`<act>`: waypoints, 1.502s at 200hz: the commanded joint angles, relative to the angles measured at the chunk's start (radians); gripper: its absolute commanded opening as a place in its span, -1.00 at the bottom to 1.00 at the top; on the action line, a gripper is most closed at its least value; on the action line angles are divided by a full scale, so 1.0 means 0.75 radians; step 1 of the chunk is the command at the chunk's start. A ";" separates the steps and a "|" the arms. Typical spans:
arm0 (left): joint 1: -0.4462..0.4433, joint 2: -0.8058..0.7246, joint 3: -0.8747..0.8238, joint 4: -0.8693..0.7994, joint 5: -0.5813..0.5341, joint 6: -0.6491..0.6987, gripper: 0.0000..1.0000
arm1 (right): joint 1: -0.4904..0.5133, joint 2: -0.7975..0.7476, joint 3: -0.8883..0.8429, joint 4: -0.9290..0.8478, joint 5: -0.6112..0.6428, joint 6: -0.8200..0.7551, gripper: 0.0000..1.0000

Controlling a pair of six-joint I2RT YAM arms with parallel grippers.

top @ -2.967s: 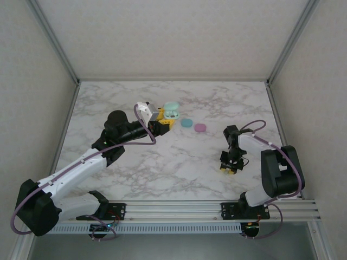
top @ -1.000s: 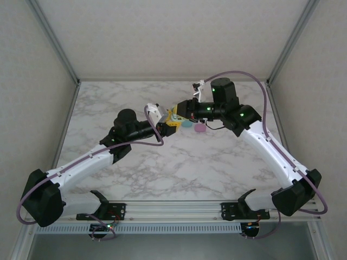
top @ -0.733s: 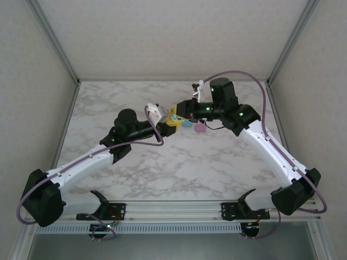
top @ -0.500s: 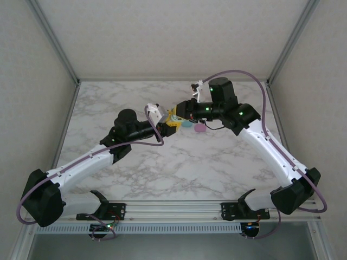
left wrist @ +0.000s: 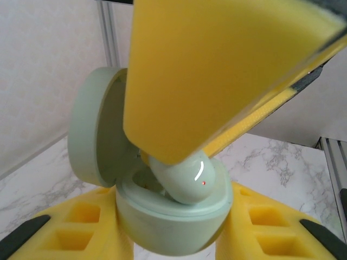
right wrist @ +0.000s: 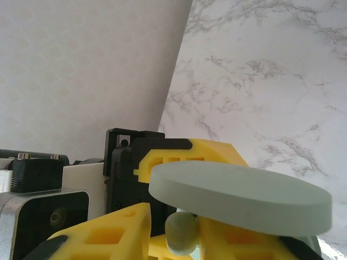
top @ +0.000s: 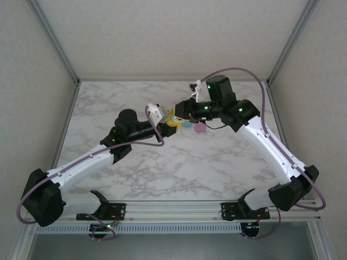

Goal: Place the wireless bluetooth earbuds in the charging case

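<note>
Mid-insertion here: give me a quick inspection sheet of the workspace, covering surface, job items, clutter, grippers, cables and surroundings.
Surface: marble table, no spill or debris seen.
Job's things: pale green charging case, lid open; pale green earbud at its opening, apparently not fully seated.
Clutter: teal round piece and pink-purple round piece lie on the table beside the grippers; too small to identify.
Grippers: left gripper clamps the case's base; right gripper is partly open around the earbud.
Cables: left purple cable loops near the wrist; right purple cable arcs over the arm; neither touches the case.
Surroundings: pale walls, metal frame posts; nothing else seen.
</note>
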 commanded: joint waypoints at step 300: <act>-0.016 -0.059 0.035 0.075 -0.013 0.002 -0.59 | -0.078 0.219 0.413 -0.344 0.144 -0.153 0.02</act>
